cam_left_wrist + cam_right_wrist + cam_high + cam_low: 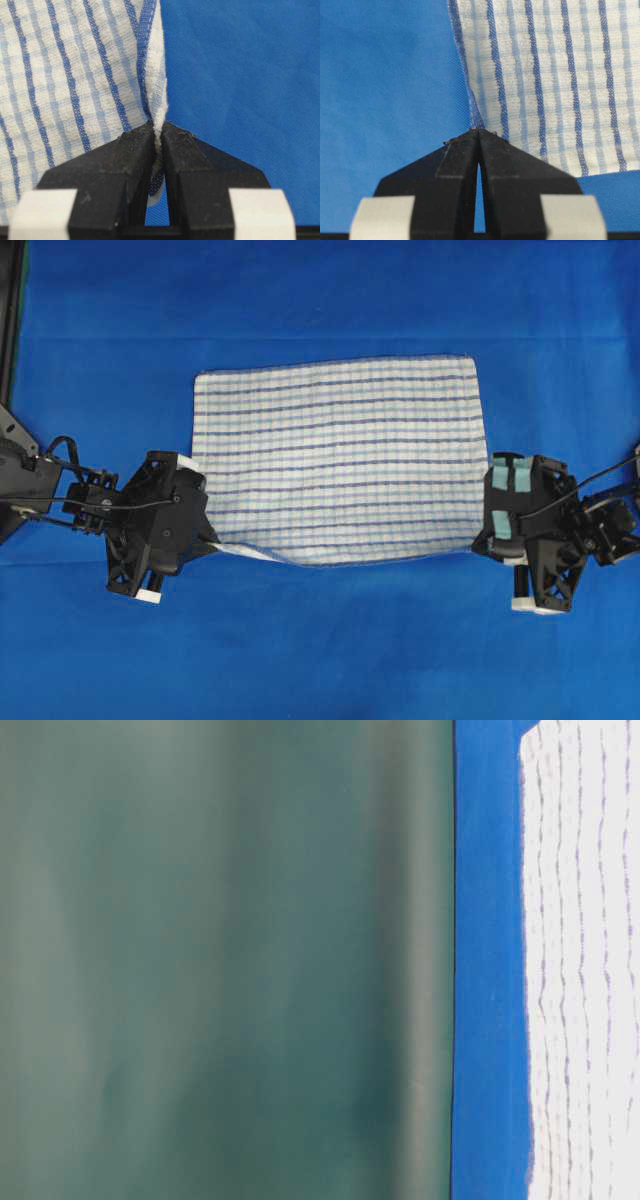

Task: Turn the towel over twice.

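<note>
Grippers, two, black, one at each lower corner of the cloth in the overhead view.

Left gripper (212, 537): lower left of the overhead frame. In its wrist view (159, 131) the jaws are pressed together on a bunched fold of the towel's corner, with hem showing between the fingers (130, 155) and poking out below them.

Right gripper (484, 540): lower right of the overhead frame, body marked with pale green tape strips. In its wrist view (479, 132) the jaws are closed tip to tip at the towel's corner edge; the hem meets the tips, and the cloth appears pinched there, though little of it shows between the fingers (505, 160).

Towel (335, 455), one: white with thin dark-blue and light-blue stripes, centre of the overhead frame. Spread wide between the two grippers; the lower edge sags in a shallow curve between the pinched corners, the upper edge lies straight toward the top of the frame. In the table-level view the towel (585, 960) fills the right margin of the picture.

Table cover (320, 300), one: plain blue cloth, under and around everything.

Backdrop (220, 960), one: dull green surface beyond the table in the table-level view.
</note>
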